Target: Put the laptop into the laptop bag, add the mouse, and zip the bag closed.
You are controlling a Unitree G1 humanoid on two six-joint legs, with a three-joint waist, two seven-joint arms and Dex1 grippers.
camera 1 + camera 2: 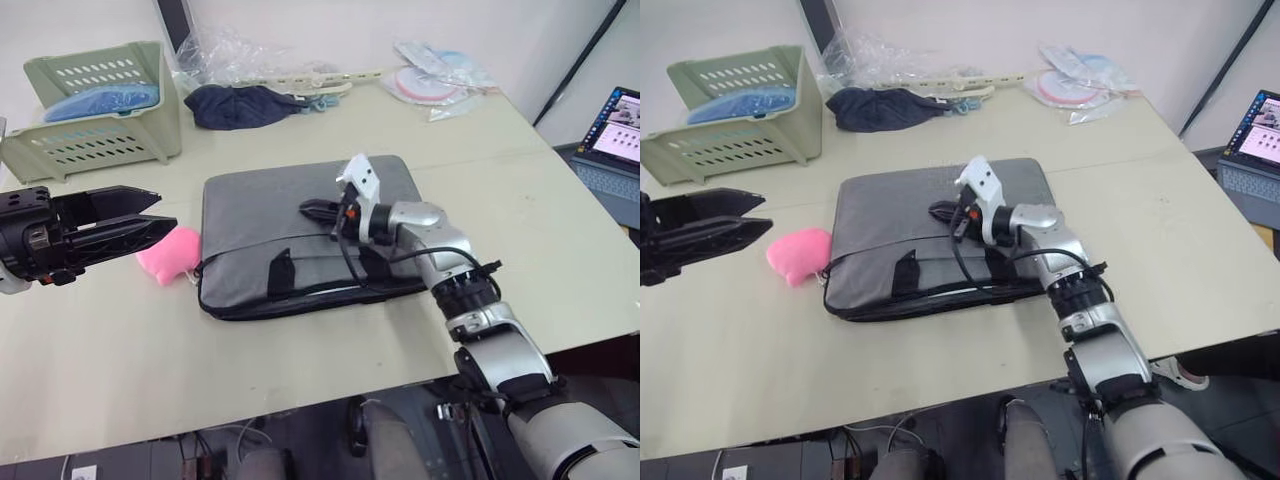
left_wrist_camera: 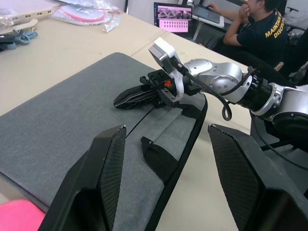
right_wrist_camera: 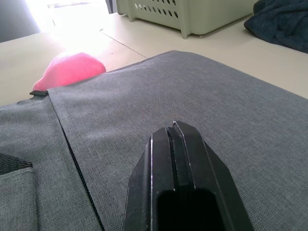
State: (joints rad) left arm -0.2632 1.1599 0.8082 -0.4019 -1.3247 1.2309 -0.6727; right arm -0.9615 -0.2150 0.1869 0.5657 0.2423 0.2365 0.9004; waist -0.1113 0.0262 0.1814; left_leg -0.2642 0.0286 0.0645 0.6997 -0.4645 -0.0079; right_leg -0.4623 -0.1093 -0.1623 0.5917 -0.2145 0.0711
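Item: laptop bag [image 1: 270,215], laid flat on the desk [image 1: 120,330], pink charm [image 1: 168,254] just beside its left edge. Right claw [image 1: 318,210] was rested on the bag's top face, fingers pressed together on nothing. Left claw [image 1: 150,232] was hovered off the bag's left side, fingers apart, empty. Laptop and mouse were judged probably inside (neither could be confirmed). Zip state along the bag's near edge could not be told; closing was possibly left.
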